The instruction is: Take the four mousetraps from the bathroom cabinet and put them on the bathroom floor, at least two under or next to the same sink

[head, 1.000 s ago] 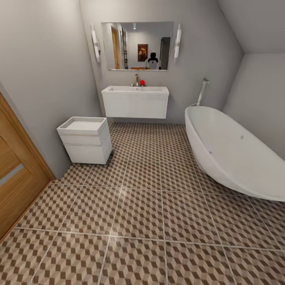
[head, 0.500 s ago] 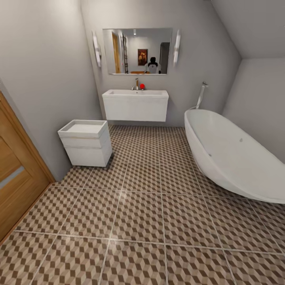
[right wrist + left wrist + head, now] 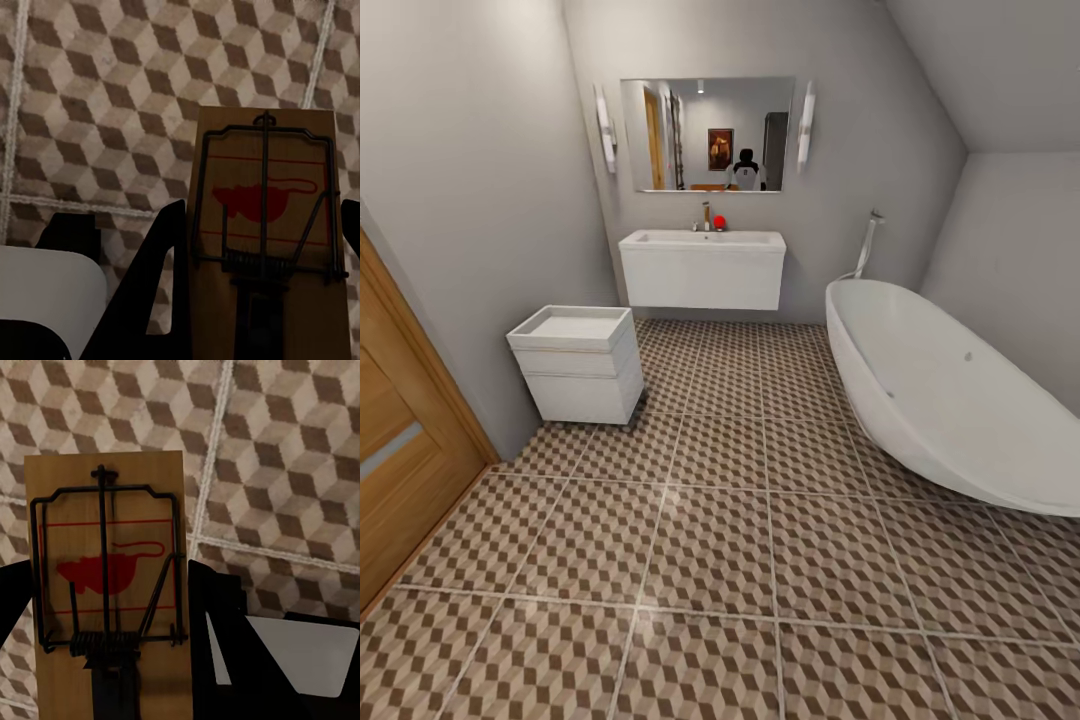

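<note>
Each claw grips a mousetrap: our left claw (image 3: 112, 660) holds one mousetrap (image 3: 105, 577), our right claw (image 3: 259, 300) another (image 3: 264, 225), above the bathroom floor (image 3: 710, 540). We're facing the sink (image 3: 702, 268), the drop-off.

Left end effector (image 3: 105, 660) and right end effector (image 3: 262, 300) each clamp a mousetrap

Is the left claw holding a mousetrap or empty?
Holding one: in the left wrist view the mousetrap sits clamped between the left claw's dark fingers, above the bathroom floor.
</note>
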Tool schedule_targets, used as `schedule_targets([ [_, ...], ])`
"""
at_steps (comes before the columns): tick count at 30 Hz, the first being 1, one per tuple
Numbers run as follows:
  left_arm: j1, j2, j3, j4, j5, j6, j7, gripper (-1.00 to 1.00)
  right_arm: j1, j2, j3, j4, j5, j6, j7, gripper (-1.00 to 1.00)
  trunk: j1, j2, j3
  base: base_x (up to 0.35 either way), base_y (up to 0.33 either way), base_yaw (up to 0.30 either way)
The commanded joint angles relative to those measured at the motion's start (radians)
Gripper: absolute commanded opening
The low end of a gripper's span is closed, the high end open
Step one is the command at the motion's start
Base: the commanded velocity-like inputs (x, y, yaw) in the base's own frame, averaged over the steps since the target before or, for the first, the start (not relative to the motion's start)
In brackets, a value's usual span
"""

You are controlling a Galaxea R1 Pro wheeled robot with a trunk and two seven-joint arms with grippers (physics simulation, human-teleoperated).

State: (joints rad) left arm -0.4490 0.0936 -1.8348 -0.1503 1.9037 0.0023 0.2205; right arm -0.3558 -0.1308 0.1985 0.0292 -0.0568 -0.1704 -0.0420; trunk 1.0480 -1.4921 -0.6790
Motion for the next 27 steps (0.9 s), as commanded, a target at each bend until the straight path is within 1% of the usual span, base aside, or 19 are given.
schedule_targets([
  [1,0.000,0.000,0.000,0.000,-0.003,0.001,0.000,-1.00,0.000,0.000,0.000,0.000,-0.001,0.000,0.001,-1.00,0.000,0.000,0.000,0.000,0.000,0.000],
  [5,0.000,0.000,0.000,0.000,-0.003,0.001,0.000,-1.00,0.000,-0.001,0.001,-0.001,-0.003,0.000,0.001,-1.00,0.000,0.000,0.000,0.015,0.002,0.000],
  [8,0.000,0.000,0.000,0.000,-0.003,0.001,0.000,-1.00,0.000,0.000,0.001,-0.001,-0.005,0.000,0.001,-1.00,0.000,0.000,0.000,0.192,0.039,0.000],
  [27,0.000,0.000,0.000,0.000,-0.003,0.002,0.000,-1.00,0.000,0.000,0.001,-0.003,-0.008,0.000,-0.001,-1.00,0.000,0.000,0.000,0.319,0.002,0.000],
])
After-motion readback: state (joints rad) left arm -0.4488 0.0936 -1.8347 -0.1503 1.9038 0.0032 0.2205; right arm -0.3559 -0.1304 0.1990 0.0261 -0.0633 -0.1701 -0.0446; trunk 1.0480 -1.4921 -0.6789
